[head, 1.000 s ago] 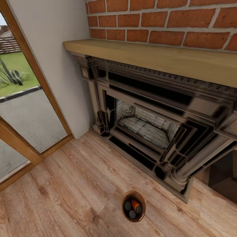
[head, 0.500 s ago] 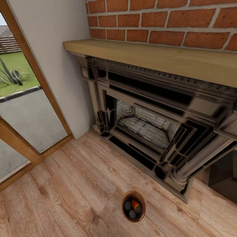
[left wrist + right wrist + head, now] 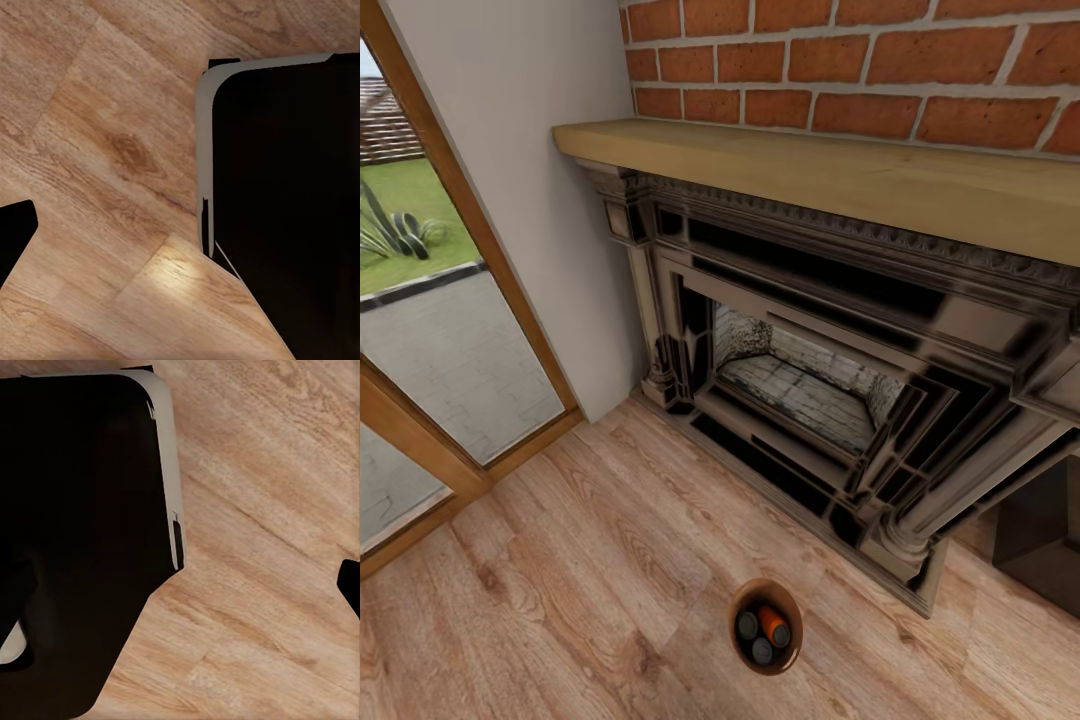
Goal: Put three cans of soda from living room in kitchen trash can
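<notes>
The copper-brown tash can (image 3: 765,584) stands upright on the plank floor, low in the head view, just in front of the dark ornate fireplace (image 3: 860,340) of the living room. Inside it lie the three cans of soda: one tilted with its orange side showing (image 3: 772,622), and two showing their grey tops (image 3: 747,626) (image 3: 762,651). A dark tip (image 3: 13,234) at the edge of the left wrist view and another (image 3: 351,579) at the edge of the right wrist view look like single fingers. Nothing is held between them that I can see.
A wood-framed glass door (image 3: 420,330) fills the left side, with a white wall between it and the fireplace. A wooden mantel (image 3: 830,175) juts out under red brick. A dark box (image 3: 1045,535) sits at the right. Both wrist views look down on the plank floor (image 3: 112,150) and my black base (image 3: 285,187) (image 3: 82,510).
</notes>
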